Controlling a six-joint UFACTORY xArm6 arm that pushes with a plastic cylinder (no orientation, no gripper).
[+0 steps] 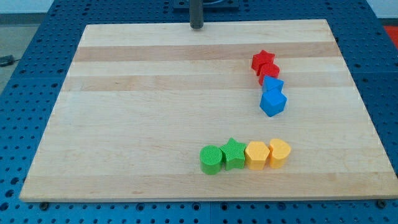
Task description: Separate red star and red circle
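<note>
The red star (262, 60) lies at the view's upper right on the wooden board (155, 112). The red circle (270, 71) touches it just below and to the right. A blue block (273, 84) touches the red circle from below, and a second blue block (273, 102) sits under that one, forming a short column. My tip (197, 26) is at the view's top edge of the board, well left of and above the red star, touching no block.
A row of touching blocks lies near the view's bottom: green circle (211, 160), green star (233, 153), yellow block (256, 155), yellow block (279, 152). Blue perforated table surrounds the board.
</note>
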